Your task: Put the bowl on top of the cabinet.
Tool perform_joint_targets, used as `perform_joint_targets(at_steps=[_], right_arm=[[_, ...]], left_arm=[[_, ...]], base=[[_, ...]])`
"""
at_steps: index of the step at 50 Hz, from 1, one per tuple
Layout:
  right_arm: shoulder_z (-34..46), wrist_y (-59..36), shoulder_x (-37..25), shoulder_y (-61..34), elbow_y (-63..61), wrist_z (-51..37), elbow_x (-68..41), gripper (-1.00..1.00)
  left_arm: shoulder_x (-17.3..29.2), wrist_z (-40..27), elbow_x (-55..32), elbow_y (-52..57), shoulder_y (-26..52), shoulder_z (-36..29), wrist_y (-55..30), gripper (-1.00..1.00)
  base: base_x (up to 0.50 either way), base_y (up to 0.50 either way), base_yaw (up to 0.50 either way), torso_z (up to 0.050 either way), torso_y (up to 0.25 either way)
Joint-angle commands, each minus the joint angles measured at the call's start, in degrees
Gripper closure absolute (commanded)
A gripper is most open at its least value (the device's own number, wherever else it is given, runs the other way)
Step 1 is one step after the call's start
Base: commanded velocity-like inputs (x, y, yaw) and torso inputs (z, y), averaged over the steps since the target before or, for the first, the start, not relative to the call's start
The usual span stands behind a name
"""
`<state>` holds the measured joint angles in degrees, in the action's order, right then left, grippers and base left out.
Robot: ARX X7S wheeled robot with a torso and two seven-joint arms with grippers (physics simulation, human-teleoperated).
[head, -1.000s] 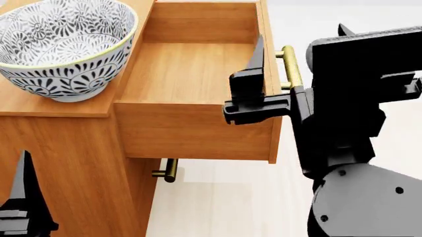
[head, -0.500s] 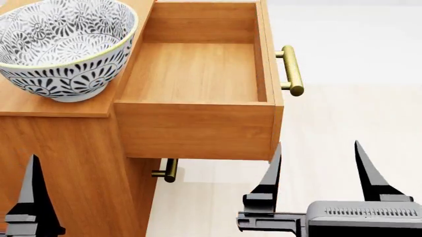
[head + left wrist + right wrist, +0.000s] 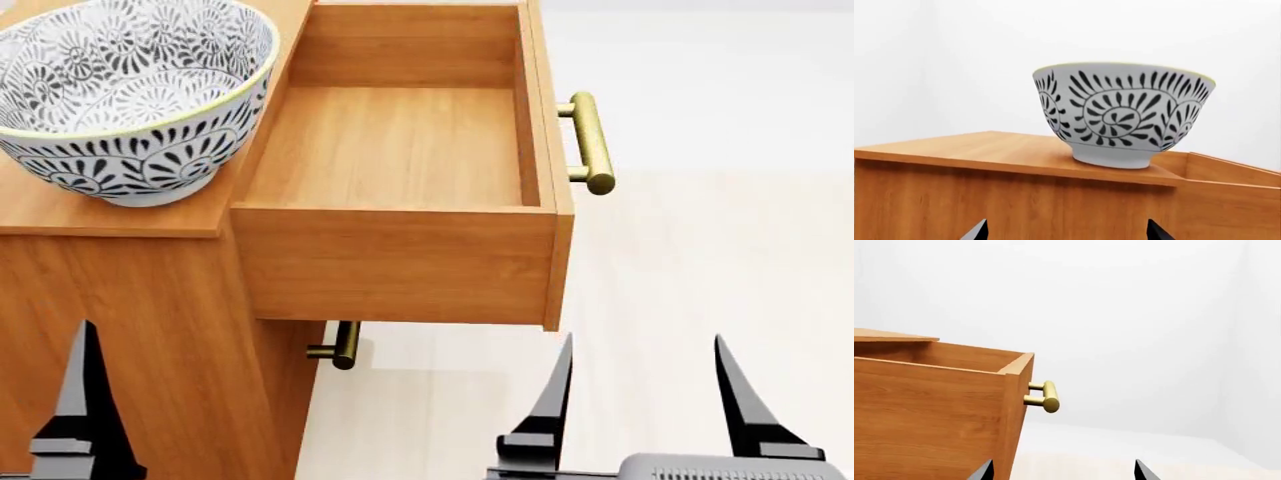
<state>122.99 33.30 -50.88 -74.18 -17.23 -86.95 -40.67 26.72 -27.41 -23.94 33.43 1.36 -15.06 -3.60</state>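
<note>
The right gripper (image 3: 641, 400) sits low with its fingers spread apart, pointing up. Only one finger of the left gripper (image 3: 83, 400) shows.

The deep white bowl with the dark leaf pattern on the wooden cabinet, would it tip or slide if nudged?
The deep white patterned ceramic bowl stands on a narrow foot beneath a wide rim, so a high push might tip it. The honey-brown wooden cabinet top looks smooth, so it probably slides.
</note>
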Motion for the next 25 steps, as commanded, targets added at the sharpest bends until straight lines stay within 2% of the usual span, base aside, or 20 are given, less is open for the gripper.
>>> perform_joint_targets(at_steps=[1,15,25], right_arm=[[-2.0,-0.9,1.2,2.6,-0.7,2.3,1.6,-1.00],[-4.0,0.7,-0.3,5.3,-3.8,0.4,3.9,-1.00],[-5.3,-2.5,-2.9,7.3,-8.1,-1.9,6.3,-1.00]], left_arm=[[-1.5,0.8,2.2,0.2,-1.2,0.4,-0.5,-1.00],[-1.2,0.5,1.7,-0.2,-1.0,1.0,-0.7,-1.00],[-0.7,-0.3,1.9,0.6,-2.8,1.3,-0.7,-1.00]], base=[[0.00,0.00,0.00,0.000,0.000],[0.00,0.00,0.00,0.000,0.000],[0.00,0.00,0.00,0.000,0.000]])
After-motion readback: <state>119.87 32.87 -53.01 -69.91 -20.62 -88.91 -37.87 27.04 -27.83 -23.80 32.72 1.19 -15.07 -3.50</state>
